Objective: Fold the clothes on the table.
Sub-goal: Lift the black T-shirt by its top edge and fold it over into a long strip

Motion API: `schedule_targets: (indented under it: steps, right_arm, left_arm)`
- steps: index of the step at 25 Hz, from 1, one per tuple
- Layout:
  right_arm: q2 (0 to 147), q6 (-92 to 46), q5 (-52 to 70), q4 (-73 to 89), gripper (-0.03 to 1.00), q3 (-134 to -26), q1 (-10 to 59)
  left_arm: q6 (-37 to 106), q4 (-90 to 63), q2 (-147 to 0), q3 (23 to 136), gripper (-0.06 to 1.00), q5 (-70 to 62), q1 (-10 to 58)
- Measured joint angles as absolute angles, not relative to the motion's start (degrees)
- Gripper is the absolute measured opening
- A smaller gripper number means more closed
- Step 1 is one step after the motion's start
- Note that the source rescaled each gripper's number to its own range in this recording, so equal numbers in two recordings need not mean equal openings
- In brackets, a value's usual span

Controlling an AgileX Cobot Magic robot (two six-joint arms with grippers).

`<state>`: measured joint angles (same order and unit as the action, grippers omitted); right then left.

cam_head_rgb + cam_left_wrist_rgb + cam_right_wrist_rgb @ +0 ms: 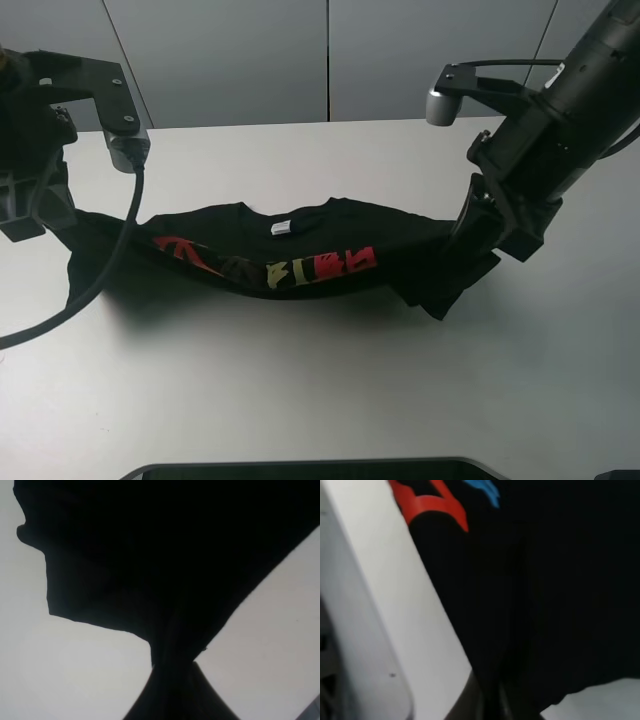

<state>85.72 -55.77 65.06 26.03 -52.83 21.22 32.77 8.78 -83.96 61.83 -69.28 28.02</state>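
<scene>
Left tool (172, 677) and right tool (490, 700) each pinch bunched ends of the limp black T-shirt (300, 250).

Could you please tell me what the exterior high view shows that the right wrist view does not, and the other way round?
Only the exterior high view shows the whole width of the T-shirt, its white neck label and the grey wall. Only the right wrist view shows, up close, the fabric gathering into the right gripper. Both show the shirt's red lettering and the white table.
</scene>
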Motion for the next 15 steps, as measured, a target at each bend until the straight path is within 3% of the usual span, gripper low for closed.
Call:
schedule_targets:
  steps: [10, 15]
  right_arm:
    - [85.7, -57.9, 58.0, 27.6, 0.01, -51.2, 21.2]
    - [85.7, -58.0, 47.7, 27.7, 0.01, -51.1, 21.2]
  left_arm:
    - [35.9, 11.4, -86.4, 56.5, 0.02, -68.7, 28.0]
    - [34.8, 14.1, -88.0, 54.4, 0.02, -58.2, 28.0]
